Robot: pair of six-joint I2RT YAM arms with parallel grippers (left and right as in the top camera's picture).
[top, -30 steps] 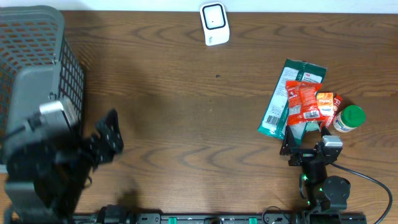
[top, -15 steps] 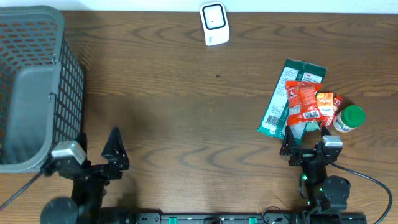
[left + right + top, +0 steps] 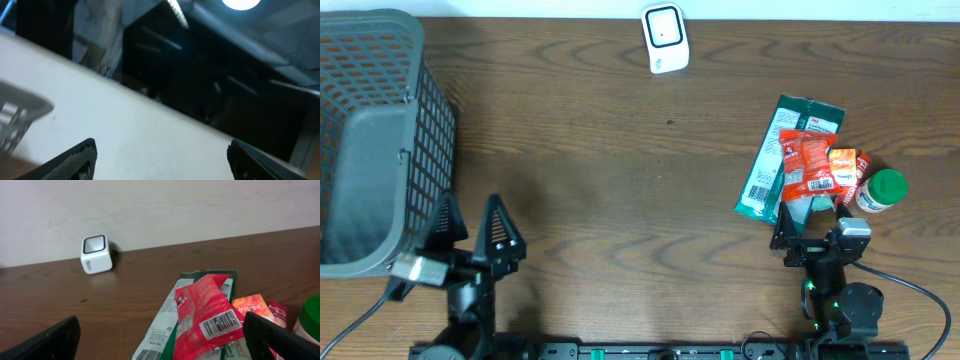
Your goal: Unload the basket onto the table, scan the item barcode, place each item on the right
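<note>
A pile of items lies at the right: two green packets, a red packet on top of them, an orange packet and a green-lidded bottle. The red packet shows a barcode face up in the right wrist view. My right gripper stands open just in front of the pile, holding nothing. The white scanner stands at the table's far edge. My left gripper is open and empty at the near left, with its camera tilted up toward wall and ceiling.
A grey mesh basket takes up the left end of the table, and its rim shows in the left wrist view. Bare brown wood lies between the basket and the pile. A cable runs from the right gripper's camera.
The left arm has turned in place beside the basket, and its fingers now point away from me. The right arm and the pile have not moved.
</note>
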